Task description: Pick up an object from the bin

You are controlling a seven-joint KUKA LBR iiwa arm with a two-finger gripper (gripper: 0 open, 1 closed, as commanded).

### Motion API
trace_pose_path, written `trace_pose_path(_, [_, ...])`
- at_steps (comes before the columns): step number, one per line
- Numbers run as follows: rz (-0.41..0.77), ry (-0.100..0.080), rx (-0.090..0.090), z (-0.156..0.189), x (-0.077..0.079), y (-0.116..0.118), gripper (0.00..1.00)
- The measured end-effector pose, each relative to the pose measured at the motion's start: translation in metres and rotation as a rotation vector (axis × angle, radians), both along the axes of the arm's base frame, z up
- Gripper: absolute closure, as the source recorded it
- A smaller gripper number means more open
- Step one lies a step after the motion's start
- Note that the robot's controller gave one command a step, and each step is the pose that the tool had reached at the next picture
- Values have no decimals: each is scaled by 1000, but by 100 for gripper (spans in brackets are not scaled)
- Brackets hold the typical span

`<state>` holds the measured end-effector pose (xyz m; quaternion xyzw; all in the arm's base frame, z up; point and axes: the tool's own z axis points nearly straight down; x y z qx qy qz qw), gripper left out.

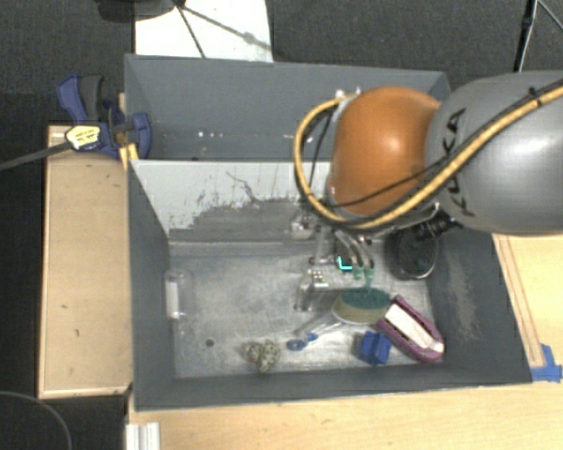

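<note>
green disc [361, 306]: lay flat, not lifted
gripper [315, 293]: just left of the green disc; you couldn't tell whether it was open or closed
purple-white piece [413, 333]: right of the green disc
left for you: grasp, lift

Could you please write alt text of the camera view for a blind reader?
The arm's gripper hangs low in the grey bin, beside a round green disc. A purple-and-white object, a blue block and a greyish lump lie near the front wall.
</note>
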<state>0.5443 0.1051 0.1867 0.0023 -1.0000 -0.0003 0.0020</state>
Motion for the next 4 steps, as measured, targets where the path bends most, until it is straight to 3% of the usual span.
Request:
trace_pose_path(1, [245,1,0,-74,-64,-9,0])
trace_pose_path(2, [220,-23,2,-114,-60,-71,0])
trace_pose_path(3, [219,-26,2,-112,-59,-69,100])
trace_pose_path(4, [310,-15,-1,61,-54,-81,100])
